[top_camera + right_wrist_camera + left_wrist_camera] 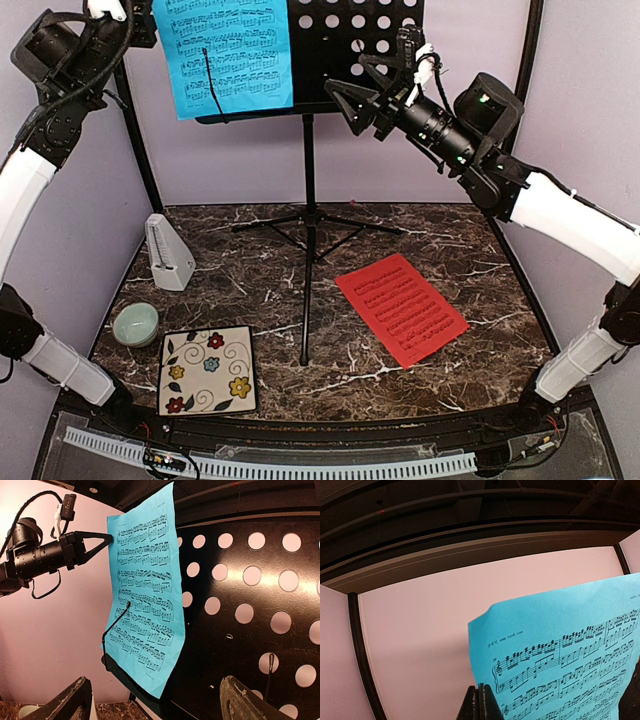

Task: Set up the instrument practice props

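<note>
1. The blue sheet [225,55] is up on the left half of the music stand [350,40], upright against the perforated desk. The left jaws are closed on its top left corner, pinching the edge of the paper.
2. The right jaws are spread wide with nothing in them. They're hanging up high, just in front of the bare right half of the stand's desk.
3. The red sheet [400,308] is lying flat on the tabletop [460,240], right of the stand's legs. From the right jaws it's well below and toward the near side. Its long axis runs diagonally, from far-left to near-right.
4. The right arm [570,215] is clearly the closer one to it. The left arm [25,190] is tied up with the blue page anyway. My guess is the red one is the right arm's job: drop down, catch an edge, lift it to the empty half of the stand.
5. I reckon thin paper lying flat on a hard top is the fiddly bit. The jaws would probably need to come in square to one of the short ends.
6. The metronome [168,252] sits upright at the far left of the tabletop, well apart from both jaws.
</note>
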Controlling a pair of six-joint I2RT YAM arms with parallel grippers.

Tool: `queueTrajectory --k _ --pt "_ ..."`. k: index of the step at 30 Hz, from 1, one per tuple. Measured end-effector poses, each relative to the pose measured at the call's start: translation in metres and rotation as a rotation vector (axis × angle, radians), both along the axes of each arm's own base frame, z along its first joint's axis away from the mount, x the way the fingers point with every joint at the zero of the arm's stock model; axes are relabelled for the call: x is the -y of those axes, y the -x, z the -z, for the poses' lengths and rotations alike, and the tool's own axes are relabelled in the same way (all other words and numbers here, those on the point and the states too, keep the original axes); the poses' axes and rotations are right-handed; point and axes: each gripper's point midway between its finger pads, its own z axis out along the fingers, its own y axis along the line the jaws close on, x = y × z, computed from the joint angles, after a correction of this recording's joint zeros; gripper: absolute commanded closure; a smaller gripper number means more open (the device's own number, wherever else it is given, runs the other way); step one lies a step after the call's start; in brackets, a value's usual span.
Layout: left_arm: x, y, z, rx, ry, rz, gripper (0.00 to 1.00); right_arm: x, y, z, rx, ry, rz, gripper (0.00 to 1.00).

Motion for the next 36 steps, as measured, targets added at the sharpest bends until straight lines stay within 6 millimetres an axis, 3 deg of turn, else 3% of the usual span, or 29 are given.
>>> queueTrajectory --k 2,7,15,20,30,36 --pt "0.000 -0.001 0.001 -0.003 0.008 0.001 0.98 0.000 0.000 0.000 0.000 0.000 0.000 0.11" --pt "0.002 -0.005 0.010 -0.030 0.018 0.016 0.71 0.000 0.000 0.000 0.000 0.000 0.000 0.11" --pt "0.004 -0.007 0.014 -0.045 0.027 0.026 0.55 0.000 0.000 0.000 0.000 0.000 0.000 0.10" --pt "0.003 -0.007 0.014 -0.047 0.034 0.028 0.34 0.000 0.000 0.000 0.000 0.000 0.000 0.10" --pt "-0.004 -0.006 0.021 -0.091 0.046 0.010 0.29 0.000 0.000 0.000 -0.002 -0.001 -0.003 0.10" --pt "-0.001 -0.012 0.041 -0.188 0.036 0.024 0.14 -0.001 0.002 0.000 -0.011 -0.004 -0.020 0.09"
